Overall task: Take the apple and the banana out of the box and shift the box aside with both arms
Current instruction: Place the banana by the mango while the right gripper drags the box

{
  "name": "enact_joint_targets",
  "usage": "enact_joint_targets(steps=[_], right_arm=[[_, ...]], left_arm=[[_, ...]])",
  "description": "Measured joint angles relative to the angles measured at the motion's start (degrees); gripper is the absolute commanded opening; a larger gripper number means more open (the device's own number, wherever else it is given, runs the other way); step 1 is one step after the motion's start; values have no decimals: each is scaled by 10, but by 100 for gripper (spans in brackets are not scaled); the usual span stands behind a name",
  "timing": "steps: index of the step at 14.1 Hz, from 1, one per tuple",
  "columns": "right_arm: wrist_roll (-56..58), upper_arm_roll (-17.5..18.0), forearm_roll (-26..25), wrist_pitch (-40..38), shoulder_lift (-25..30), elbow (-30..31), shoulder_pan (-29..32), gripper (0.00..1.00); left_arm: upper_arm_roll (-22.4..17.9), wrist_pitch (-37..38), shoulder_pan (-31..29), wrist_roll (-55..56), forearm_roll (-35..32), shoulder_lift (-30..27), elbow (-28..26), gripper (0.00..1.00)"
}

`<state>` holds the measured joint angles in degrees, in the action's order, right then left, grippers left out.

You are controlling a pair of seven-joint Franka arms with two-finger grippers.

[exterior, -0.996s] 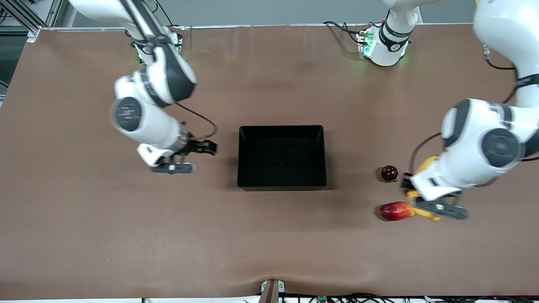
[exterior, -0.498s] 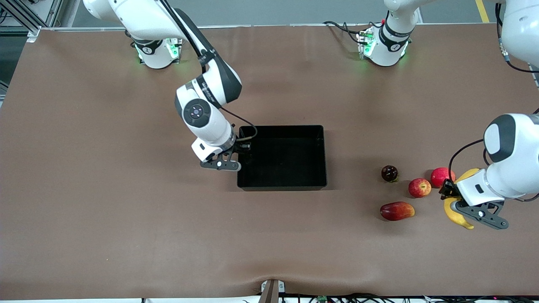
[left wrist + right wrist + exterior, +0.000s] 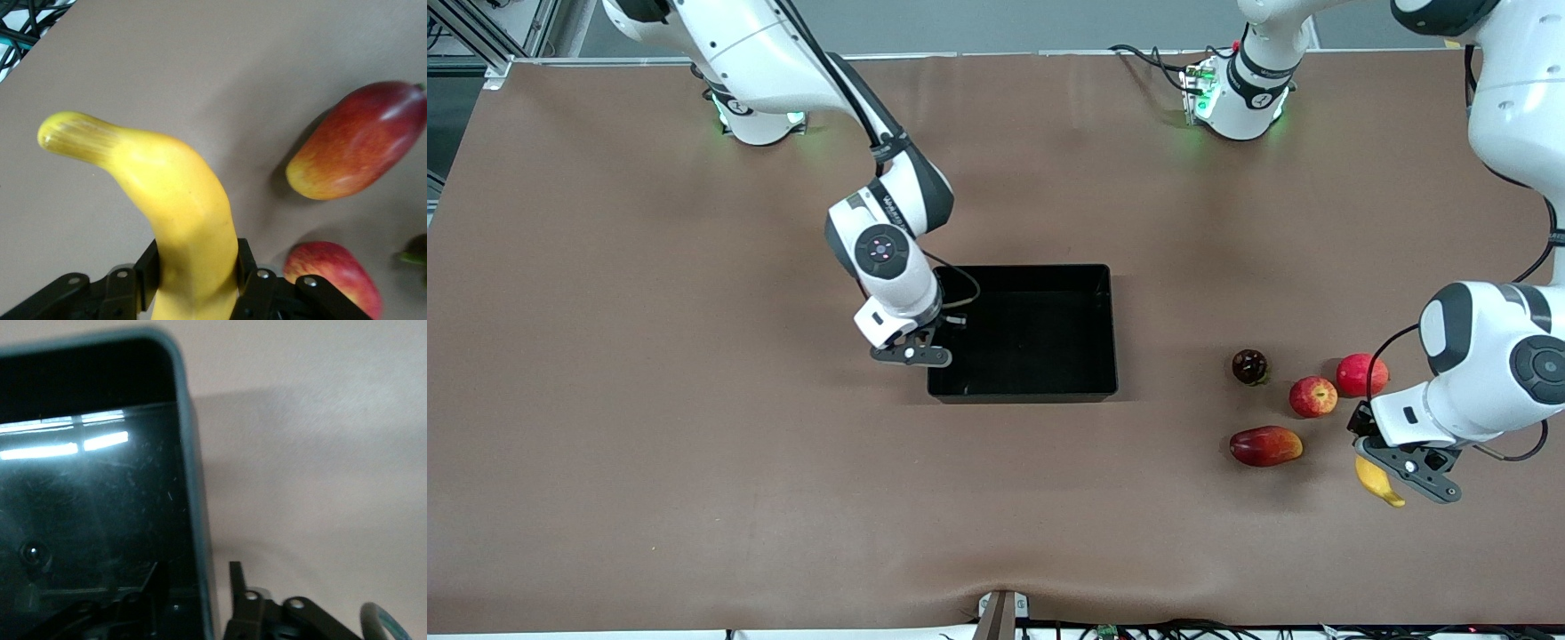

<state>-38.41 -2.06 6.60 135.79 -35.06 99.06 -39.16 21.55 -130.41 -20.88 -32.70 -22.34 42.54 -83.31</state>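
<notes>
You see a brown bench under both arms. The left claw grips the banana at its end of the bench, near the apple. The right claw straddles the black box's wall, one finger outside; only its wrist view shows this, and the claw is still closing, not yet clamped.

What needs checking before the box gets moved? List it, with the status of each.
1. Box emptied of fruit: ok, only its black floor shows.
2. Apple out of the box: ok, on the table toward the left arm's end.
3. Banana released: not ok, the left gripper is shut on it, over the table beside the mango-like fruit.
4. Right gripper astride the box wall: ok, one finger outside the wall at the right arm's end, one inside.
5. Right gripper clamped on that wall: not ok, it is still closing.
6. Left gripper at the box: not ok, it is far from it.
</notes>
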Motion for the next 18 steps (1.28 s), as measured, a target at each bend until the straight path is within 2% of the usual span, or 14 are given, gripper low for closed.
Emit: enact_joint_targets(steps=[6, 7, 10, 11, 14, 18], right_arm=[[-29, -8, 0, -5, 4, -12, 0, 0], [-30, -10, 0, -17, 9, -15, 5, 0], [12, -14, -1, -110, 51, -30, 51, 0], [36, -15, -1, -143, 71, -31, 73, 0], [86, -17, -1, -215, 131, -23, 145, 0], [196, -23, -2, -284, 177, -1, 256, 0]], left_arm=[[-5, -36, -14, -6, 78, 60, 0, 0], [-6, -37, -14, -6, 83, 65, 0, 4], [-8, -38, -22, -6, 86, 70, 0, 73], [-8, -38, -25, -6, 91, 70, 1, 100], [-7, -38, -26, -6, 139, 70, 4, 100], [0, -39, -26, -6, 152, 65, 12, 100]])
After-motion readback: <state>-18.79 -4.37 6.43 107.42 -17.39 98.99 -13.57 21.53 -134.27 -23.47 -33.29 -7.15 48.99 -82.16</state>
